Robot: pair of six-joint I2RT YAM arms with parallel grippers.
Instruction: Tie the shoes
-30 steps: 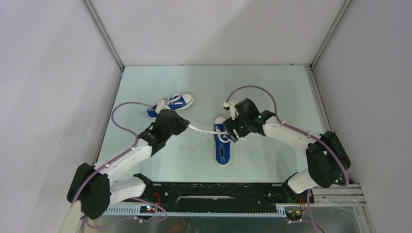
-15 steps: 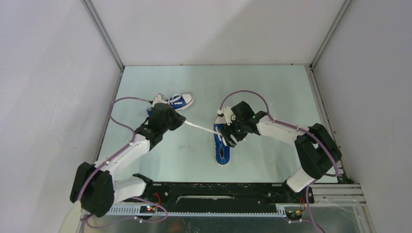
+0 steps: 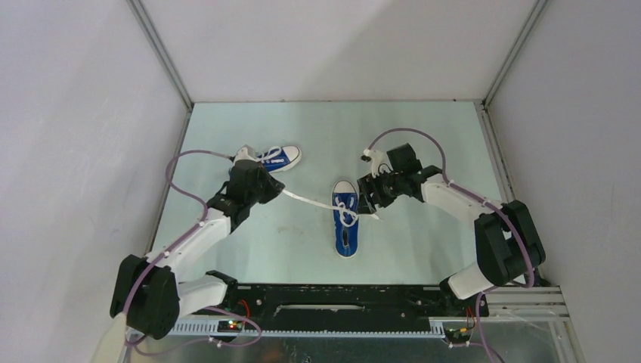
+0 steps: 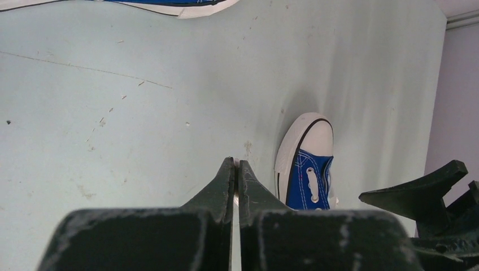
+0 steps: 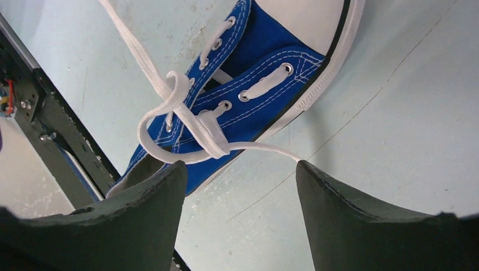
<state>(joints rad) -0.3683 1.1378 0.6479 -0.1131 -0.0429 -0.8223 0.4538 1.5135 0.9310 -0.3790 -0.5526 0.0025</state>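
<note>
One blue shoe [image 3: 346,223] lies mid-table, toe pointing away; it also shows in the right wrist view [image 5: 271,62] and the left wrist view [image 4: 308,169]. Its white lace [image 3: 310,200] runs taut leftward from a loose first knot [image 5: 181,107] into my left gripper [image 3: 277,189], whose jaws [image 4: 236,165] are shut on it. My right gripper [image 3: 372,200] is open and empty [image 5: 240,169] just right of the shoe. The other lace end [image 5: 271,148] lies on the table and reaches my right fingertip. The second shoe [image 3: 276,157] lies behind the left gripper.
The table [image 3: 423,144] is pale green and walled by white panels on three sides. A black rail [image 3: 332,299] runs along the near edge by the arm bases. My right gripper's fingers [image 4: 418,195] show at the right of the left wrist view.
My left gripper has drawn back to the left with the lace, stretching it longer. My right gripper has turned but hardly moved, staying close by the shoe's right side.
</note>
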